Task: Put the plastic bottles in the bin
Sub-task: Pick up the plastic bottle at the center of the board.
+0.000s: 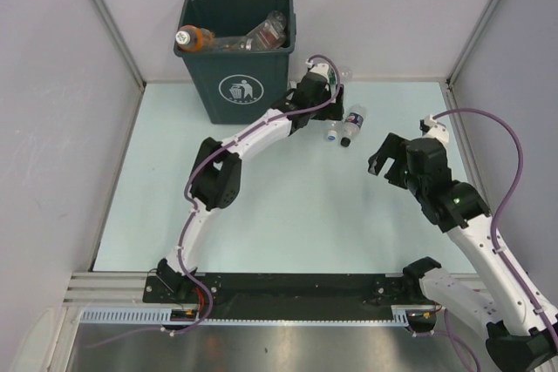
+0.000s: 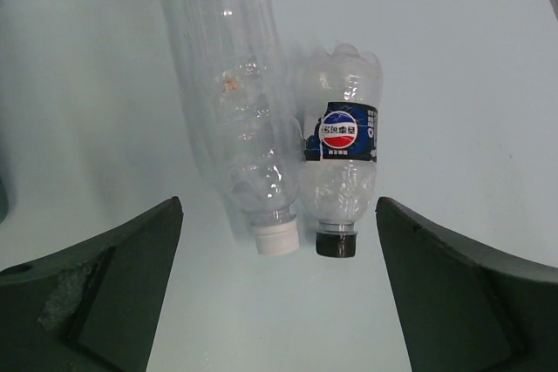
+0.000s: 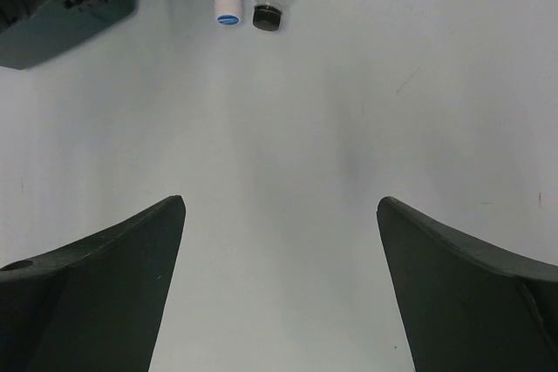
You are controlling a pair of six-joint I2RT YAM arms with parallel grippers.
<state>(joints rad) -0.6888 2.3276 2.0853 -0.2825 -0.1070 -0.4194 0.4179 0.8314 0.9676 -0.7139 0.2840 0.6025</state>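
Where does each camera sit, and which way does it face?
Top external: above and behind the bases, looking down at table, bin, left arm, right arm.
Left wrist: on the left arm, looking down at the white-capped bottle and black-capped bottle; open left fingers frame them.
Right wrist: looks across the table; open right fingers below.
Shared: both wrist views show those bottles.

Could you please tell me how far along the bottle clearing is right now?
Several bottles already lie in the bin, an orange-filled one among them. Nothing is gripped: the left gripper hovers with open jaws by two on the table, and the right gripper is open and empty. Left: the clear white-capped bottle, the blue-labelled black-capped one and at least one more clear bottle behind them.
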